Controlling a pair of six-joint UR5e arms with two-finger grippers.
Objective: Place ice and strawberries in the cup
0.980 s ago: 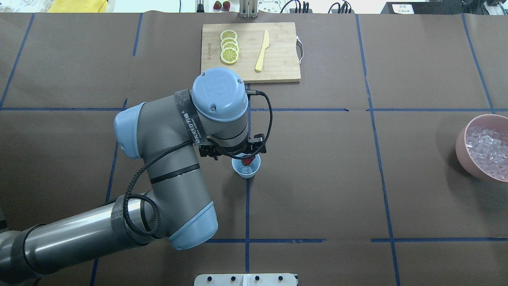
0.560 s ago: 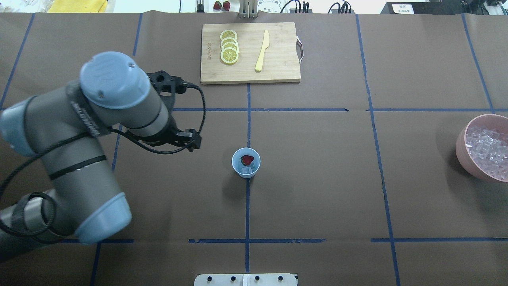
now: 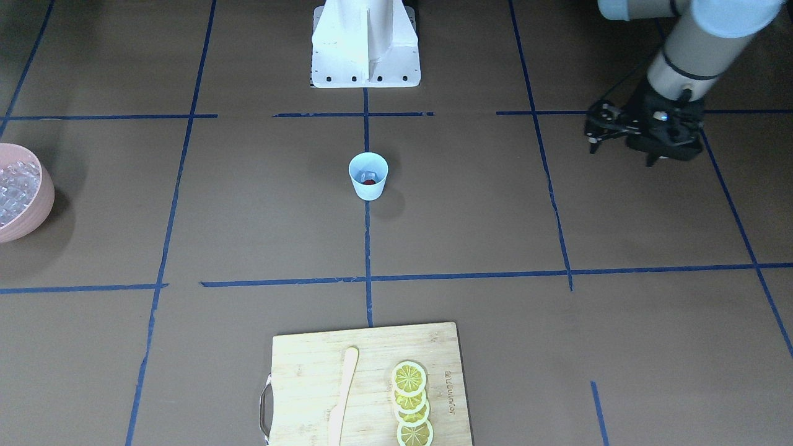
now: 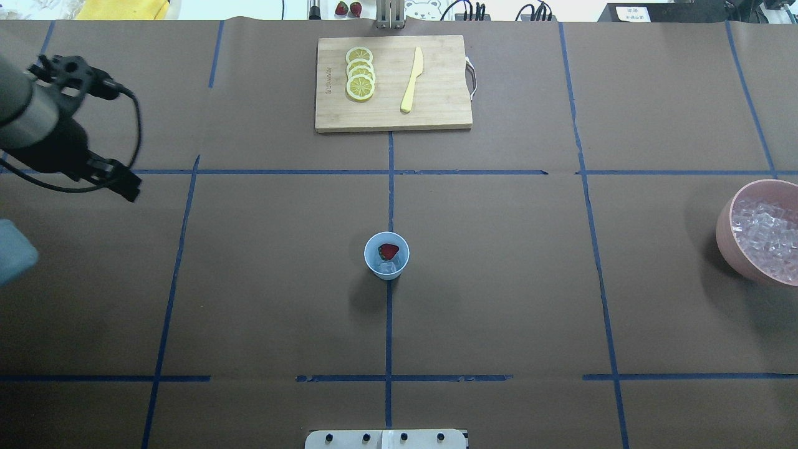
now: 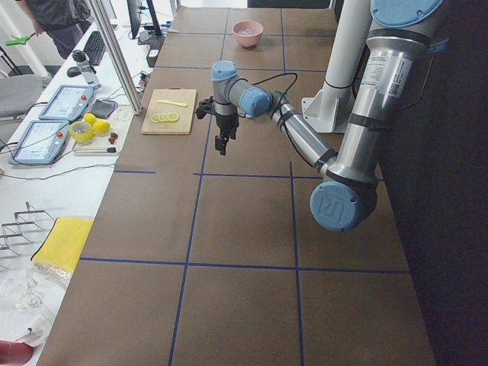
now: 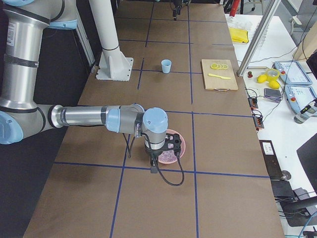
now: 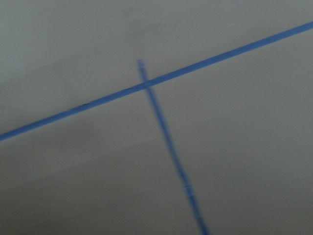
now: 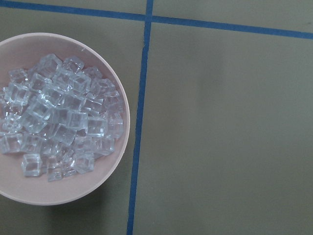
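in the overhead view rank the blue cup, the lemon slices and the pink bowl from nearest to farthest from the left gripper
Measured from the left gripper, raised at the view's left edge:
1-2. cup, at the table's centre, and lemon slices, on the board at the far side: too close to call.
3. pink bowl, at the right edge: plainly farthest.

The table is covered with brown paper, and blue tape lines divide it into rectangles. The light blue cup stands upright in the middle, on 1 of these lines. A pink bowl sits at the robot's right end. A wooden cutting board lies at the far edge, opposite the white base plate.
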